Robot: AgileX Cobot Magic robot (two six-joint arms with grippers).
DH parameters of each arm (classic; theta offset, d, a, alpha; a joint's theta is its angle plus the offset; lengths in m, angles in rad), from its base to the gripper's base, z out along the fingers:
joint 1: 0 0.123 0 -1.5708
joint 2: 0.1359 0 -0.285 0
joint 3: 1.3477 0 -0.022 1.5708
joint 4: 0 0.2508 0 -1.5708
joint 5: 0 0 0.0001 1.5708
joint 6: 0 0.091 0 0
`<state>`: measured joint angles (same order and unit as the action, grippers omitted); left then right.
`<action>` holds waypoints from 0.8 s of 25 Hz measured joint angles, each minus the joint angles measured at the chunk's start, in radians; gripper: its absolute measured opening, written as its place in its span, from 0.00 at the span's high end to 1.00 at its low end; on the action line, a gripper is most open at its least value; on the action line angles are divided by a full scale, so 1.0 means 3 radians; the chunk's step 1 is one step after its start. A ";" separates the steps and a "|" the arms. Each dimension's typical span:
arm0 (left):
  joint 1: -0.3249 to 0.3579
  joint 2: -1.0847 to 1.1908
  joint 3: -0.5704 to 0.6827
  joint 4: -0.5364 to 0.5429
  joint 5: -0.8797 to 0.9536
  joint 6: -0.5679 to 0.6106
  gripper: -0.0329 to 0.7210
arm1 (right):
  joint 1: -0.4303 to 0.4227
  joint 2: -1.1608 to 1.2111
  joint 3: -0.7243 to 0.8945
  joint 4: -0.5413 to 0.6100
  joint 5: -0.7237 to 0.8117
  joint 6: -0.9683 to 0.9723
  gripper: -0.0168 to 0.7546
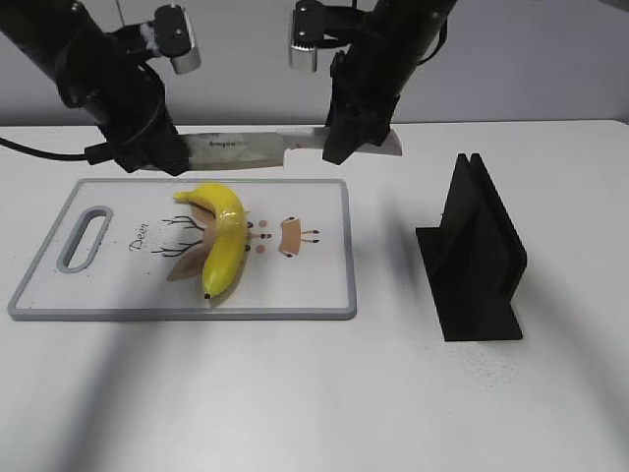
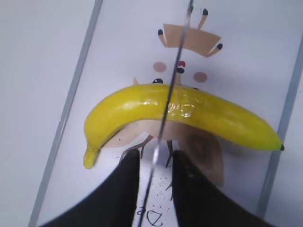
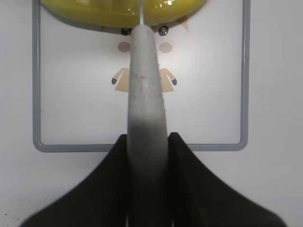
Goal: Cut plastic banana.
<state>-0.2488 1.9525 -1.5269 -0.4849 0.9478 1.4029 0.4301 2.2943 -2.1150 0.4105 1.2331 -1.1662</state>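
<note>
The plastic banana point(image 1: 224, 241) lies on the white cutting board point(image 1: 314, 285), over its printed deer drawing. A knife point(image 1: 246, 149) hangs level above the board's far edge. My right gripper point(image 1: 346, 146) is shut on its grey handle point(image 3: 147, 94). My left gripper point(image 1: 155, 157) is at the blade's tip end. In the left wrist view the thin blade point(image 2: 163, 118) runs between the fingers point(image 2: 155, 158) with a gap on each side, crossing over the banana point(image 2: 189, 111). The banana's edge shows at the top of the right wrist view point(image 3: 118, 12).
A black knife stand point(image 1: 477, 251) stands on the table right of the board. The board has a grey rim point(image 3: 142, 147) and a handle slot point(image 1: 86, 238) at its left end. Both arms hang over the board's far side.
</note>
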 joint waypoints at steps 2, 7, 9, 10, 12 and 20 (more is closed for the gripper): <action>0.0000 -0.0070 0.0000 -0.0025 0.0043 -0.0011 0.57 | 0.0004 -0.0072 0.0023 0.0003 0.0000 0.0022 0.76; -0.0005 -0.0271 0.0000 -0.0075 0.0093 -0.0059 0.15 | 0.0006 -0.0236 0.0258 -0.0070 -0.0022 0.0122 0.77; -0.0004 -0.0368 0.0000 -0.0075 0.0077 -0.0128 0.12 | 0.0003 -0.0282 0.0389 -0.0143 -0.0025 0.0176 0.77; -0.0004 -0.0424 0.0000 -0.0075 0.0078 -0.0169 0.11 | 0.0003 -0.0299 0.0431 -0.0165 -0.0025 0.0198 0.77; -0.0004 -0.0528 0.0000 -0.0075 0.0057 -0.0295 0.10 | 0.0000 -0.0350 0.0477 -0.0182 -0.0025 0.0265 0.77; -0.0004 -0.1057 0.0000 0.0625 -0.0051 -0.1721 0.11 | 0.0000 -0.0790 0.0481 -0.0188 -0.0022 0.1252 0.77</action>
<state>-0.2500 1.6355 -1.5269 -0.2974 0.9324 0.8865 0.4301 2.0574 -1.9707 0.3543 1.2266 -0.7906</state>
